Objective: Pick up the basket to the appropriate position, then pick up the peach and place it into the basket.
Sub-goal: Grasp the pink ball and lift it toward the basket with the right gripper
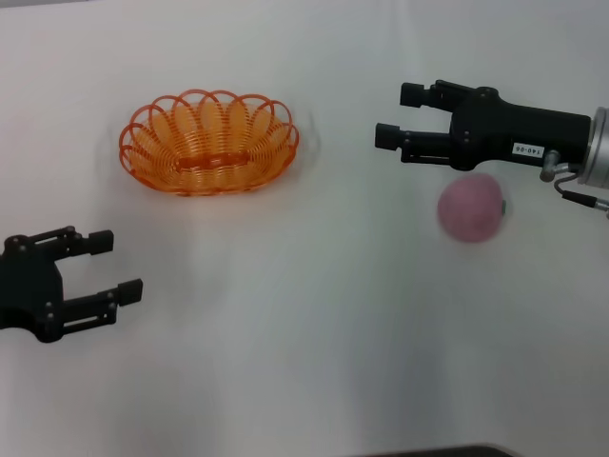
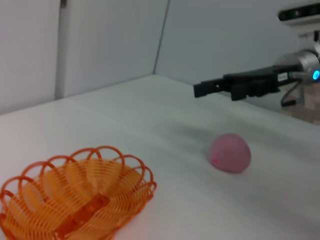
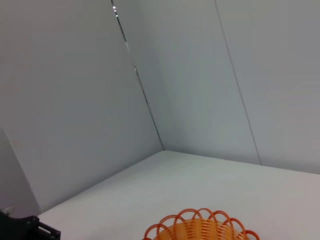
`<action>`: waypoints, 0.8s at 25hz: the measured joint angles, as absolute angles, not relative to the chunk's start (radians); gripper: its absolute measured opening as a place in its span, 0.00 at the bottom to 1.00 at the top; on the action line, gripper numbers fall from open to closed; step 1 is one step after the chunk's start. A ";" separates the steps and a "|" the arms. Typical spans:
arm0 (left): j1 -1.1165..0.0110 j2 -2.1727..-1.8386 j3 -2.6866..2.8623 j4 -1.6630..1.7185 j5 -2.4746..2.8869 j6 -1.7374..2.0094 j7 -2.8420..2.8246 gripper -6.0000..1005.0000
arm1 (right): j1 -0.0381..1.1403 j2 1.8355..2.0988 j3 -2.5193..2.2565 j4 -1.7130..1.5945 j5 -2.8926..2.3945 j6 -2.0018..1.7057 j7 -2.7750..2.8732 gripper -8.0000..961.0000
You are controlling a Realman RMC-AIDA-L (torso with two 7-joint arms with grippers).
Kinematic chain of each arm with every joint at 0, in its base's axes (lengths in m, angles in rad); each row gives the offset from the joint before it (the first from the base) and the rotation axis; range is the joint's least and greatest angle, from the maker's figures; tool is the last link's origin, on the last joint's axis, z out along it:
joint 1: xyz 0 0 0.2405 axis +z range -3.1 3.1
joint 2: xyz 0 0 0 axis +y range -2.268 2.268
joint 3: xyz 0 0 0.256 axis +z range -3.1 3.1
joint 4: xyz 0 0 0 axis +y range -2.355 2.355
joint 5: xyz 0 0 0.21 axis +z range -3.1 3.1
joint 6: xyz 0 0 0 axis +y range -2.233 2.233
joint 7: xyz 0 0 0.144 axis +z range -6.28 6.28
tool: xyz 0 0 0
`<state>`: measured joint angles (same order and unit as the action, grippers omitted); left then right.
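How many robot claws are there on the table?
2. The left gripper is open, low on the robot's left, nearer than the basket. The right gripper is open on the right, above the peach. None seem hidden.

So my table (image 1: pixel 314 362) is just a plain white top, and only two things sit directly on it. My orange wire basket (image 1: pixel 208 143) is upright toward the far edge on my left side, and the pink peach (image 1: pixel 470 208) rests well apart from it over toward the right edge.
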<state>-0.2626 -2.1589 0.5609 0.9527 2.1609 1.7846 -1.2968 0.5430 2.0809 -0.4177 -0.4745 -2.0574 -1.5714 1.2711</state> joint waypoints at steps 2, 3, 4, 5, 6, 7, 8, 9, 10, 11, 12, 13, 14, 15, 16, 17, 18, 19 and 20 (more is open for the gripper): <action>-0.267 -2.159 0.562 0.953 2.172 1.786 -1.297 0.73 | 0.543 2.081 -0.421 -0.475 -2.057 -1.561 1.286 0.95; -0.268 -2.159 0.563 0.953 2.174 1.786 -1.296 0.73 | 0.544 2.081 -0.424 -0.475 -2.057 -1.557 1.292 0.95; -0.269 -2.158 0.564 0.953 2.175 1.786 -1.296 0.73 | 0.545 2.081 -0.427 -0.475 -2.057 -1.555 1.295 0.95; -0.269 -2.158 0.564 0.953 2.175 1.786 -1.296 0.73 | 0.546 2.081 -0.429 -0.475 -2.057 -1.553 1.297 0.95; -0.270 -2.158 0.564 0.953 2.175 1.788 -1.296 0.73 | 0.548 2.081 -0.430 -0.475 -2.058 -1.553 1.298 0.95; -0.271 -2.158 0.563 0.953 2.175 1.789 -1.296 0.73 | 0.549 2.080 -0.432 -0.475 -2.058 -1.553 1.301 0.95; -0.271 -2.158 0.563 0.953 2.175 1.789 -1.296 0.73 | 0.550 2.079 -0.434 -0.476 -2.058 -1.553 1.304 0.95; -0.271 -2.158 0.563 0.953 2.175 1.790 -1.296 0.73 | 0.552 2.078 -0.438 -0.477 -2.058 -1.552 1.306 0.95; -0.271 -2.158 0.562 0.953 2.175 1.790 -1.296 0.73 | 0.555 2.077 -0.446 -0.486 -2.059 -1.553 1.314 0.95; -0.271 -2.158 0.562 0.953 2.175 1.790 -1.296 0.73 | 0.555 2.077 -0.446 -0.486 -2.059 -1.553 1.314 0.95; -0.271 -2.158 0.562 0.953 2.175 1.790 -1.295 0.73 | 0.557 2.076 -0.451 -0.499 -2.059 -1.555 1.327 0.95; -0.271 -2.158 0.562 0.953 2.175 1.790 -1.295 0.73 | 0.557 2.076 -0.456 -0.515 -2.059 -1.558 1.340 0.95; -0.271 -2.158 0.562 0.953 2.175 1.790 -1.295 0.73 | 0.558 2.077 -0.461 -0.532 -2.059 -1.560 1.354 0.95; -0.271 -2.158 0.562 0.953 2.175 1.790 -1.295 0.73 | 0.558 2.079 -0.469 -0.557 -2.058 -1.565 1.373 0.95; -0.271 -2.158 0.562 0.953 2.175 1.790 -1.295 0.73 | 0.559 2.080 -0.476 -0.583 -2.058 -1.573 1.392 0.95; -0.271 -2.158 0.561 0.953 2.175 1.790 -1.295 0.73 | 0.560 2.080 -0.482 -0.604 -2.057 -1.578 1.405 0.95; -0.271 -2.158 0.560 0.953 2.175 1.790 -1.295 0.73 | 0.561 2.080 -0.487 -0.629 -2.057 -1.587 1.424 0.95; -0.271 -2.158 0.559 0.953 2.175 1.790 -1.295 0.73 | 0.563 2.080 -0.492 -0.654 -2.057 -1.595 1.443 0.95; -0.270 -2.158 0.559 0.953 2.175 1.790 -1.295 0.73 | 0.563 2.079 -0.498 -0.680 -2.057 -1.605 1.465 0.95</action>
<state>-0.2705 -2.1582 0.5587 0.9525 2.1752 1.7902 -1.2952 0.5633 2.0788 -0.4976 -0.6804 -2.0569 -1.6046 1.4648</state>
